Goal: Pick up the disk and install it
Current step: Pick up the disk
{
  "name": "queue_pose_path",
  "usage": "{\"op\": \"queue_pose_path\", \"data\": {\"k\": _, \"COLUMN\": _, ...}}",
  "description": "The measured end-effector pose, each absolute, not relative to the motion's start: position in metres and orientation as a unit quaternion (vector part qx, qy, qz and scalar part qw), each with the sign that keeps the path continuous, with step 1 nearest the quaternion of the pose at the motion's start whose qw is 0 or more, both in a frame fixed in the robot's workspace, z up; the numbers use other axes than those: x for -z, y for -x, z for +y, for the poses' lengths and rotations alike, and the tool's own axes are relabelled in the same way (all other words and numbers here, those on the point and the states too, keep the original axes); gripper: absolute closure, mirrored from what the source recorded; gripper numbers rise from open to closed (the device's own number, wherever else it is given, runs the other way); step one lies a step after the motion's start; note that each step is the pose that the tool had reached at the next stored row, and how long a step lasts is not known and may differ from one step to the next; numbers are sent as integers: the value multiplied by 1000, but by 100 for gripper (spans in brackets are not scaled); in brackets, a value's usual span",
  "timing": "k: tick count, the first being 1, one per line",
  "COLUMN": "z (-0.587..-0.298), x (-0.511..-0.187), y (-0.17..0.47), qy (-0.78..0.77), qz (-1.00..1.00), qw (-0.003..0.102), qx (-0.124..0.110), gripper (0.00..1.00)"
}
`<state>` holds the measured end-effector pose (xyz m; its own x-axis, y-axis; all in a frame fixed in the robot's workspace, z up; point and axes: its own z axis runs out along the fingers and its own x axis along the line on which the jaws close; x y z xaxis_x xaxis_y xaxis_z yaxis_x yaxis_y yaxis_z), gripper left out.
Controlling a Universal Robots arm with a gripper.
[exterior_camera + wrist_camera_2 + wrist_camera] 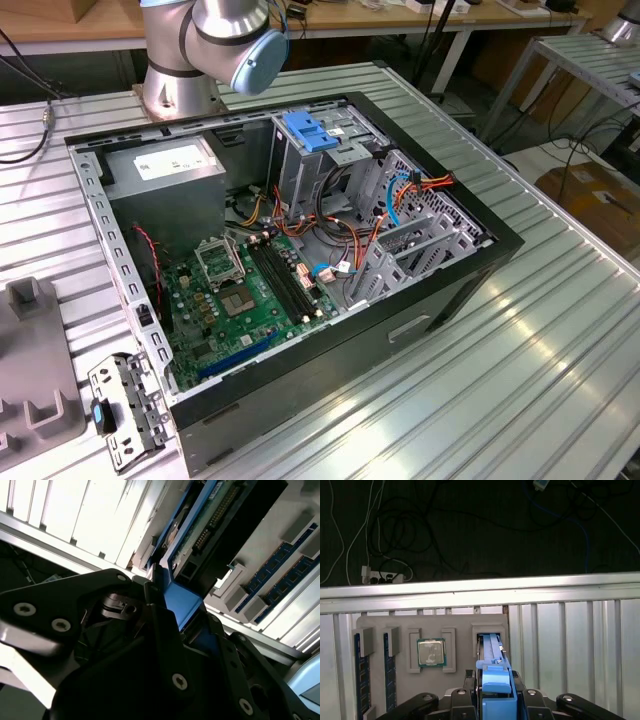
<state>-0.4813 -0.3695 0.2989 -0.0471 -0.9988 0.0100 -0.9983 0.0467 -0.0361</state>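
Fingers [470, 676] sit either side of a bright blue side rail and look clamped on it. No gap shows between pad and plastic in either wrist view, so I judge the gripper [495, 678] is closed on the disk [492, 647]. In the second wrist view the gripper [172, 597] has the same blue rail pinched between its black fingers [154, 594].

The disk [220, 530] runs away from the fingers: blue rail, then green circuit board with a connector row, then the dark body. The long axis lies straight out from the fingertips, in line with the gripper's reach, not across it. The disk is edge-on to the first wrist view, thin side up.

The far end of the disk meets the right-hand slot of a grey parts holder [465, 625]. I cannot tell whether it is seated in the slot or just above it. Grip is at the near end of the rail, so the disk's weight hangs beyond the fingers.

The next pocket of the holder has a square processor chip [430, 652]. Further along, memory sticks [361, 672] stand on edge, also seen in the second wrist view [280, 575]. The holder rests on a ribbed metal table [570, 645], near its edge, with dark floor and loose cables [395, 545] beyond.

The exterior view shows the open computer case [450, 290] lying on its side on the table, motherboard [250, 290] up. A metal drive cage [300, 170] with a light blue latch plate [307, 132] sits at the end nearer the arm's base [180, 80].
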Motion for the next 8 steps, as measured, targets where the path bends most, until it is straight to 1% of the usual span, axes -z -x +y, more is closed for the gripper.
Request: {"op": "queue_pose_path", "data": {"k": 8, "z": -369, "x": -299, "y": 481, "qy": 691, "qz": 722, "qw": 9, "qx": 16, "gripper": 63}}
